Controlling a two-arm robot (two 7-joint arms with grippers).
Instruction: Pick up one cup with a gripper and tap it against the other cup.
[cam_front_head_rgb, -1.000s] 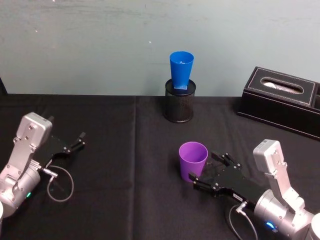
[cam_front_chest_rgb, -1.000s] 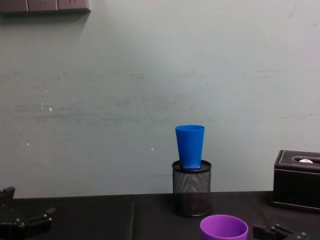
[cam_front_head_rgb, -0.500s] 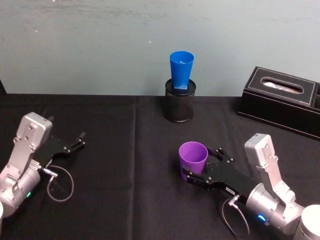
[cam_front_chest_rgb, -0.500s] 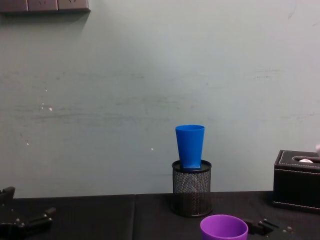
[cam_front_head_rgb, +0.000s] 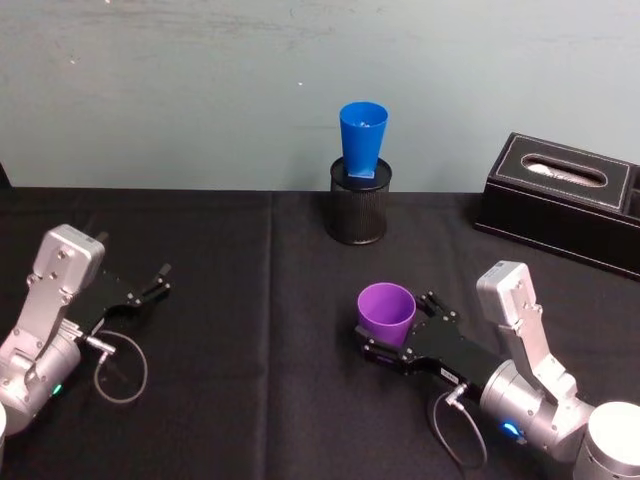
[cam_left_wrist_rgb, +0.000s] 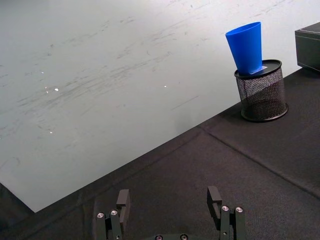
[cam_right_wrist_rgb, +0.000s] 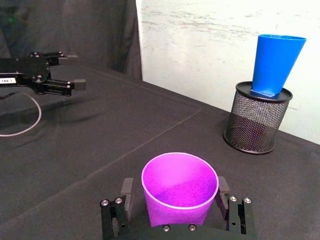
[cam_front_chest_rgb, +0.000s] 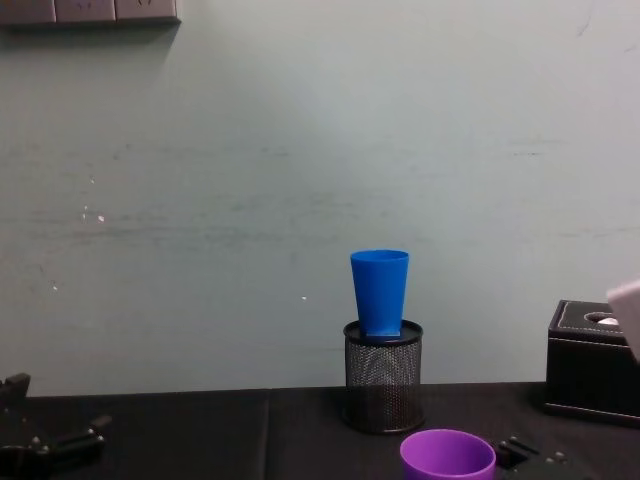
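Right wrist view shows right claw (cam_right_wrist_rgb: 175, 184) open astride purple cup (cam_right_wrist_rgb: 178, 210), set for a side grip; left claw (cam_left_wrist_rgb: 168, 195) idles open.

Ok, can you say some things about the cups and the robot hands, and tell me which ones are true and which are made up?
1. The blue cup stands on the black mesh holder. True.
2. The purple cup is tipped on its side. False: it stands upright on the table.
3. The right gripper has a finger on each side of the purple cup. True.
4. The left gripper holds the blue cup. False: it is open and empty, far off on the left.
5. The two cups are touching. False: they are well apart.
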